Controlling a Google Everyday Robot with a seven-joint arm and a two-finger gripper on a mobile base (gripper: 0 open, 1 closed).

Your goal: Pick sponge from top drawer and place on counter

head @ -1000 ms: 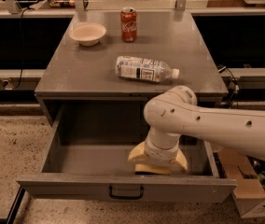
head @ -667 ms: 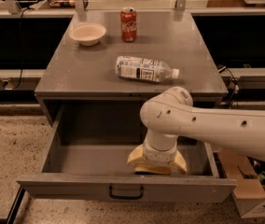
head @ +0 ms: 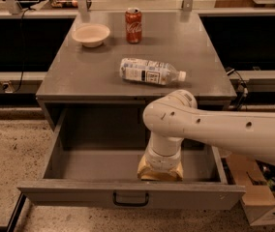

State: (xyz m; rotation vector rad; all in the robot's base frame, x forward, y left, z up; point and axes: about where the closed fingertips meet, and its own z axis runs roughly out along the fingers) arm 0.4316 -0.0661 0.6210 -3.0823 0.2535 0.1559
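The top drawer (head: 74,192) stands pulled out, with its dark handle (head: 130,199) at the middle of the front panel. My white arm comes in from the right and bends down into the drawer. My gripper (head: 160,172) is low in the drawer's front right part, just behind the front panel. Only its tan lower end shows under the white wrist. The sponge is hidden; I cannot tell it apart from the gripper's tan parts. The grey counter (head: 79,76) lies above and behind the drawer.
On the counter a water bottle (head: 149,71) lies on its side near the front, with a red soda can (head: 133,25) and a pale bowl (head: 91,34) at the back. A cardboard box (head: 261,202) sits on the floor to the right of the drawer.
The arm has shifted slightly left inside the drawer. The tan shape under the wrist looks narrower than before.
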